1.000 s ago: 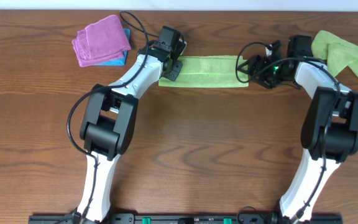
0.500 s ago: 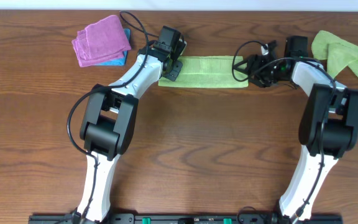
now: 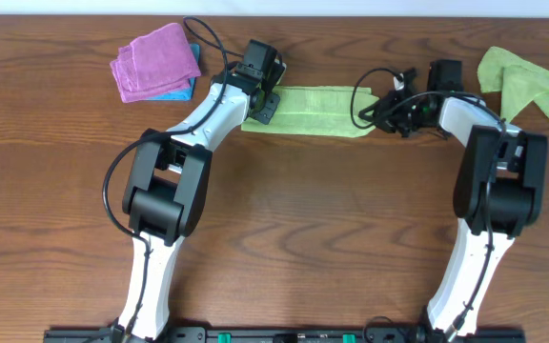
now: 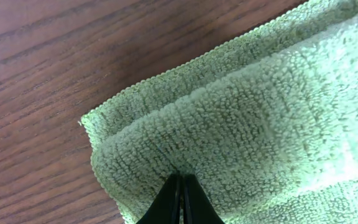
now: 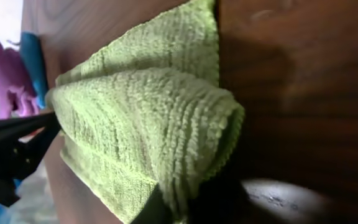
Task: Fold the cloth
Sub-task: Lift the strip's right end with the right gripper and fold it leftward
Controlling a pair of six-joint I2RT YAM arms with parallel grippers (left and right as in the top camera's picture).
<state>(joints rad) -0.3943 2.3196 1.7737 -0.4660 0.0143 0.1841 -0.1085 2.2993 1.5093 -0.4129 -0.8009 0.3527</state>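
Cloth (image 3: 313, 99) clamped by left gripper (image 4: 180, 182) and right gripper (image 3: 369, 103).

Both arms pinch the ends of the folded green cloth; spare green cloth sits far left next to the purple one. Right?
No. The spare green cloth lies at the far right, well apart from the purple cloth at far left, as overhead shows. The rest stands: left fingers and right fingers pinch the ends of the folded cloth.

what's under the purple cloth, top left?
A blue cloth-like layer peeks out along the lower right edge of the crumpled purple terry cloth; its remainder is covered.
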